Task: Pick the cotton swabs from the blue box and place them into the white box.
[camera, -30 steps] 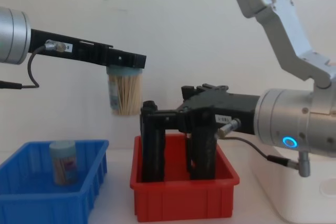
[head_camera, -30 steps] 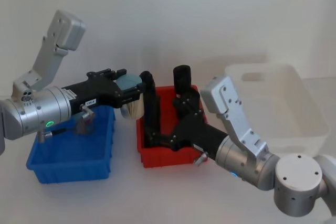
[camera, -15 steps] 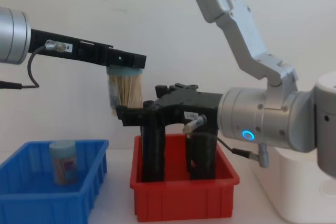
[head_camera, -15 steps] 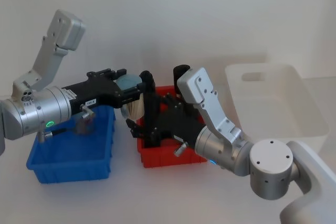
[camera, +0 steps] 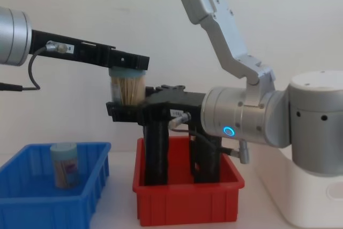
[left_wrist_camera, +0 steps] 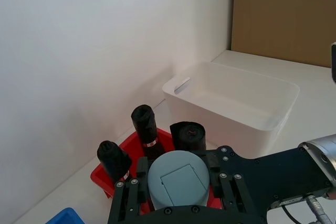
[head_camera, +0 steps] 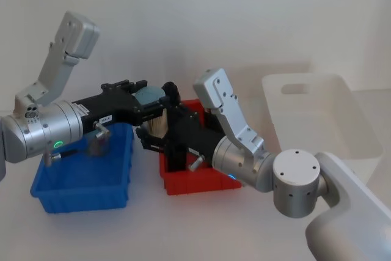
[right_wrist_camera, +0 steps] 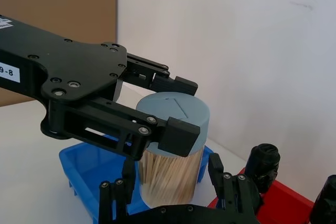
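- Held swab jar: clamped at the lid by the jaws of the left gripper and hung in the air above the left edge of the red bin.
- Right gripper: set at the jar's lower body, over the red bin's left edge. Jaws are spread, one on each side, w/ gaps visible in the right wrist view, so nothing is grasped yet.
- Progress: judged mid-handover, L to R. No jar lies in the white box, right of the red bin, so nothing is delivered.
- Left to do: R grasp, L release, carry to the white box. The second swab jar is then to be fetched. It stands upright in the blue box, left of the red bin.
- In the way: tall black blocks stand upright in the red bin, under the right arm. They are likely to be crossed en route, so there is a knock risk.
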`<state>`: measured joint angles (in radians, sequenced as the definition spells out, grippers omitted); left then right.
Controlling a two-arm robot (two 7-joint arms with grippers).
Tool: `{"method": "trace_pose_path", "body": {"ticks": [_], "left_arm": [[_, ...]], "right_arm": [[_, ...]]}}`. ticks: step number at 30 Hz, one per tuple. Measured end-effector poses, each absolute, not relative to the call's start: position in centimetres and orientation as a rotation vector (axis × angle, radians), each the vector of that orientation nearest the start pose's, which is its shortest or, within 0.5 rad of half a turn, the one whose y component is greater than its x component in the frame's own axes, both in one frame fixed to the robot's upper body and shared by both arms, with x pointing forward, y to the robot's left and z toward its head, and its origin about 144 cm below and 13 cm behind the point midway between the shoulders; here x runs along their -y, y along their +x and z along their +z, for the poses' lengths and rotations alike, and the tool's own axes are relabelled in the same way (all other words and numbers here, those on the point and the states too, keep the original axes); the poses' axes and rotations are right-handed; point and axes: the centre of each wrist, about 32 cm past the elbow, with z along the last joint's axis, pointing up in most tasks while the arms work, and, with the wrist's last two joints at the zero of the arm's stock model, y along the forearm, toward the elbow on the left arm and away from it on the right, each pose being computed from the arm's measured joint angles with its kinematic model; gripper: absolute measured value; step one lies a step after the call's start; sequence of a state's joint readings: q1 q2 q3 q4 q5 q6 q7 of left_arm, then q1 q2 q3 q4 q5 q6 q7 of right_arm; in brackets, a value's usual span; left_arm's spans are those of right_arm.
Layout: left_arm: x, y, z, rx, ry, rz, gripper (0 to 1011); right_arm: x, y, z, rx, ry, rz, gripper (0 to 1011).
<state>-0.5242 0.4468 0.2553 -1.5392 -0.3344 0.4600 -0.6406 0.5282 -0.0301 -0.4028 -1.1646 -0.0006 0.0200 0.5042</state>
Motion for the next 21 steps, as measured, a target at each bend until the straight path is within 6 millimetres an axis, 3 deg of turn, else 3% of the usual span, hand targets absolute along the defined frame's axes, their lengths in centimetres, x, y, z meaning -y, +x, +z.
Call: {"method": "trace_pose_path", "body": {"ticks": [10, 19, 21], "left_arm": [[-28.7, 56.4, 132.4, 0.039, 0.219, 0.786, 670], [-28.8, 56.4, 132.4, 0.039, 0.220, 0.788, 670], [-28.7, 56.4, 132.3, 0.038, 0.219, 0.783, 716]], "right_arm": [[8.9, 59.0, 121.5, 0.145, -0.065, -0.659, 646], [8.6, 59.3, 121.4, 0.129, -0.057, -0.646, 642], [8.3, 59.3, 121.4, 0.128, -0.057, -0.637, 642]]}}
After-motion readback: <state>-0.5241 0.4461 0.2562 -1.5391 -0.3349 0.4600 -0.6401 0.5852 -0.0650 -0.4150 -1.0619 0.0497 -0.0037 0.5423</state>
